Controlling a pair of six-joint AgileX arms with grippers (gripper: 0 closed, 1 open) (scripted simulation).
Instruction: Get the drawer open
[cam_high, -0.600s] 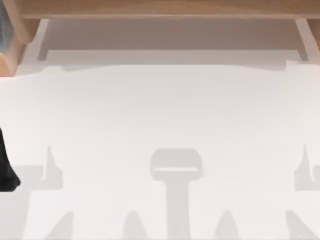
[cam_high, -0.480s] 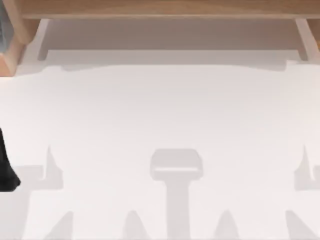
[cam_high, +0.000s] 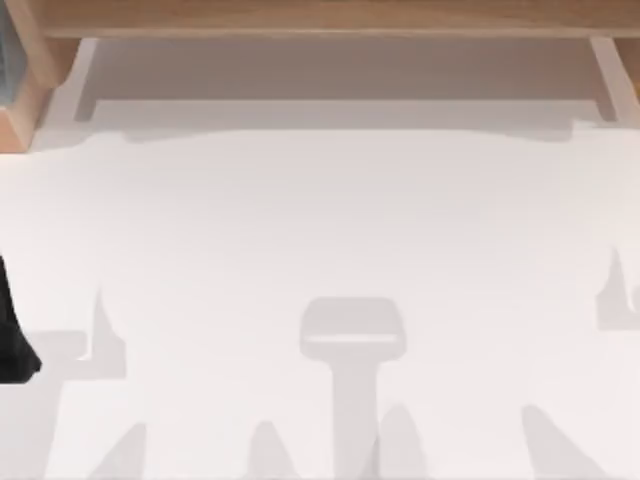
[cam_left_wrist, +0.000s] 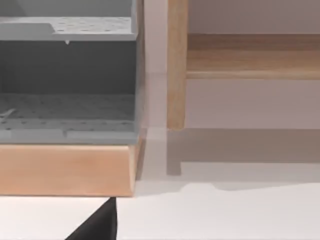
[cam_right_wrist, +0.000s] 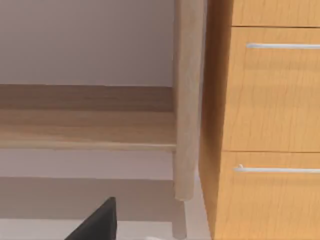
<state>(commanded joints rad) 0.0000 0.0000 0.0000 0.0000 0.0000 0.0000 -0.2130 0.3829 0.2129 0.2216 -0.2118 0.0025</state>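
Note:
A light-wood drawer cabinet (cam_right_wrist: 265, 125) stands in the right wrist view, with stacked drawer fronts. The middle drawer (cam_right_wrist: 272, 95) has a thin silver handle (cam_right_wrist: 282, 46), and the lower drawer (cam_right_wrist: 272, 205) has its own handle (cam_right_wrist: 277, 170). Both fronts sit flush and shut. My right gripper (cam_right_wrist: 97, 224) shows as a black wedge, short of the cabinet and apart from both handles. My left gripper (cam_left_wrist: 97, 226) is a black wedge before a grey shelf unit. Part of my left arm (cam_high: 12, 345) sits at the table's left edge.
A wooden shelf (cam_high: 320, 20) on pale posts (cam_right_wrist: 186, 100) runs along the far side of the white table (cam_high: 320, 220). At the far left a grey perforated rack (cam_left_wrist: 67, 80) rests on a wooden base (cam_left_wrist: 65, 170).
The shadows on the right of the table have shifted left and toward the far side, so my right arm has moved. The left arm has stayed put.

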